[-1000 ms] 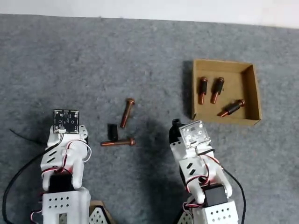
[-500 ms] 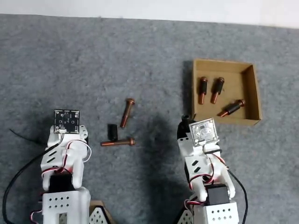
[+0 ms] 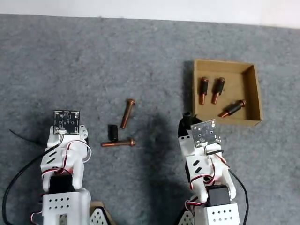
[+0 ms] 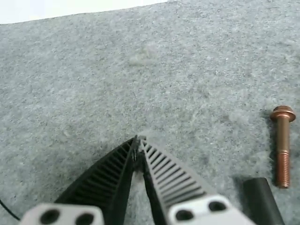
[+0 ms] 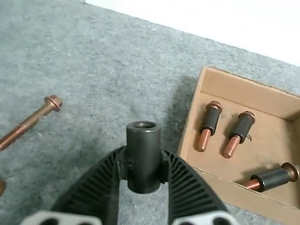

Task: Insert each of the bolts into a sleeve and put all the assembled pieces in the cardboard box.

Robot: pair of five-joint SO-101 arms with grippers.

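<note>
1. Left gripper [image 4: 139, 146] — farthest left of the cardboard box [image 3: 194, 91]; jaws pressed together, nothing held.
2. Loose sleeve [image 3: 113, 132]: lying on the grey mat [image 3: 70, 61], well left of the box.
3. Slanted bolt [image 3: 127, 113] and crosswise bolt [image 3: 118, 143]: bare, just beside that sleeve, well left of the box.
4. Right gripper [image 5: 143, 161]: just off the box's near left corner, clamped on the held sleeve [image 5: 143, 145], which stands upright with its bore open on top.
5. Assembled pieces [image 3: 218, 90]: three, lying inside the box.

Handling note, as judged — the step is mating a bolt to the held sleeve. The left gripper must open first. It should take a bolt by the head end so the shank stays free, and line it up with the bore before pushing. The right arm should keep the sleeve steady.
</note>
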